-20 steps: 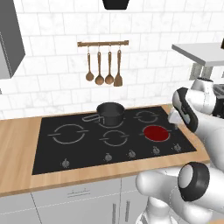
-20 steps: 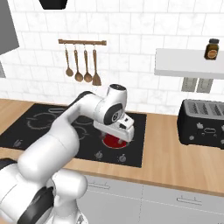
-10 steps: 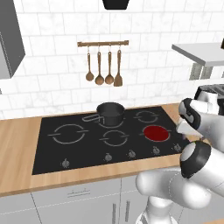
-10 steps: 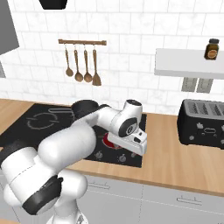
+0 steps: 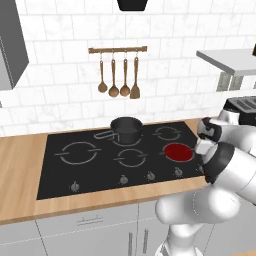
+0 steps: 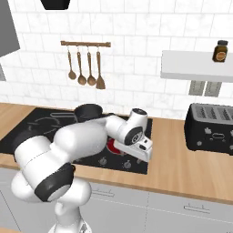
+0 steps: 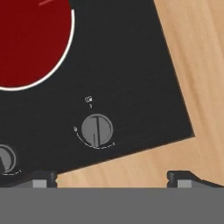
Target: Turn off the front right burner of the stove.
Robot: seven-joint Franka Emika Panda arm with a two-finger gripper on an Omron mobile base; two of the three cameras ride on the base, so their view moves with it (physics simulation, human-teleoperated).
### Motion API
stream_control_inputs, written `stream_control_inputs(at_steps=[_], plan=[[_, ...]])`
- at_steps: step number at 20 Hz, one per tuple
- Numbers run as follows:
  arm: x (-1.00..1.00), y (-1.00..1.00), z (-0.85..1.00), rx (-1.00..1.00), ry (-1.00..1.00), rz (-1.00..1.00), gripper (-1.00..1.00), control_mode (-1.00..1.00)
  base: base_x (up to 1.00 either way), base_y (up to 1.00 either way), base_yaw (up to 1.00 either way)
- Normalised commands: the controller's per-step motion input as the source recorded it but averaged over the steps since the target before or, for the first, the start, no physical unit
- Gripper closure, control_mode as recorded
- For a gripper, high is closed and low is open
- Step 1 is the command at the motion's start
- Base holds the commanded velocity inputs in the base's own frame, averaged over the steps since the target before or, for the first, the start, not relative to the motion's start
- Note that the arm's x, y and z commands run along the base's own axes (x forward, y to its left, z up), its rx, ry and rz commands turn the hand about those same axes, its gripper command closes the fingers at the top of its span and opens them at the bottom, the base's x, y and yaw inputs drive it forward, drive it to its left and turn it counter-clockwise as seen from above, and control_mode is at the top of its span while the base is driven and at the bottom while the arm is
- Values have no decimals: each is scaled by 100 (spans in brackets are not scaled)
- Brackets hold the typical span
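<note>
One burner lit, hand over the knob row

Stove (image 5: 95, 170) is a wide black glass top set into the wooden counter (image 5: 20, 165). Front right burner (image 5: 179, 151) glows bright red inside its thin ring; in the hand view the same red disc (image 7: 30, 39) sits up and to the left of the hand.

Gripper (image 7: 111, 177) hangs above the stove's front right corner, looking down. Two dark fingertips (image 7: 41, 178) rise at the bottom of the hand view, set wide apart, nothing between them. The right tip sits over bare counter just off the glass edge, the left one over the edge itself.

Knob (image 7: 96, 129), small, round, grey, lies just ahead of the hand, between the tips' lines and nearer the left one; not touched. Its ridge stands roughly upright in the hand view, with a thin white arc under it and a small mark above. Second knob (image 7: 5, 158) is partly cut off at the left edge.

Farther from the hand: a dark pot (image 5: 125, 129) on a back ring, spoons on a wall rail (image 5: 118, 50), a black toaster (image 6: 211, 127) off to the right on the counter
</note>
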Motion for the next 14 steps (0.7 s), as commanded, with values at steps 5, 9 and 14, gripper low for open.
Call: stream_control_inputs(at_steps=[5, 9, 14], plan=[[8, 4, -30, 0, 1, 0, -100, -100, 0, 0, 0], [0, 7, -18, -2, 0, 0, -100, -100, 0, 0, 0], [9, 14, -32, -6, 0, 0, -100, -100, 0, 0, 0]])
